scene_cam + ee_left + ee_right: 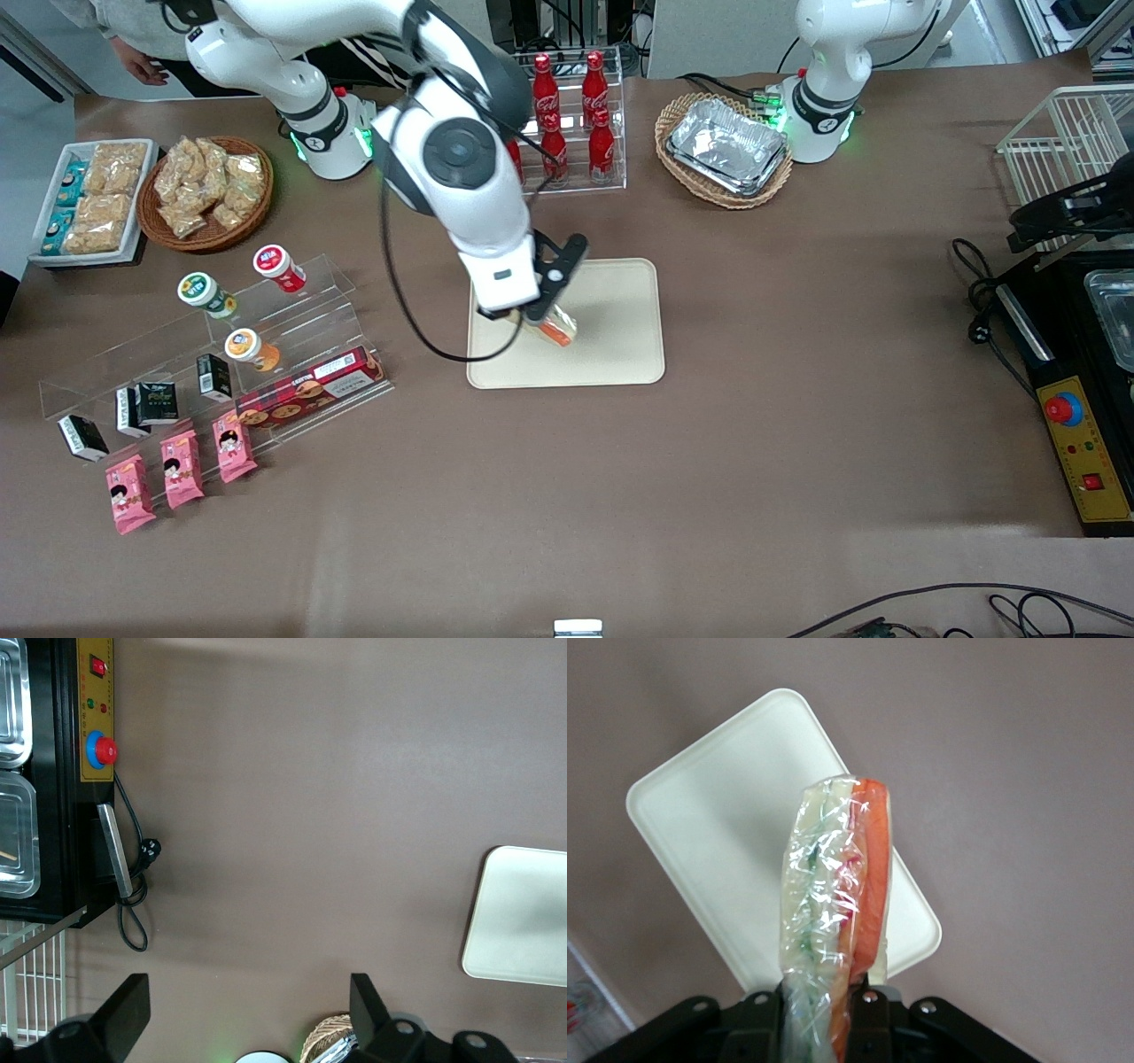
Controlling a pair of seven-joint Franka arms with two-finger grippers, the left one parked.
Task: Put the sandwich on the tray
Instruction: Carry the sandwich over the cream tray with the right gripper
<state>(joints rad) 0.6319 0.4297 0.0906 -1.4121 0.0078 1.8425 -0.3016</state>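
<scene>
While the pincer (547,317) hangs above the tray (620,337), it grips the wrapped sandwich (833,904) by one end, long axis pointing down at the tray's bare middle; not touching yet, so lowering straight looks enough.

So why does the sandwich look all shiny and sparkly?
Right wrist view: light glints off the crinkled clear wrap around the sandwich, held in the gripper above the tray. Front view: the foil trays glare too.
</scene>
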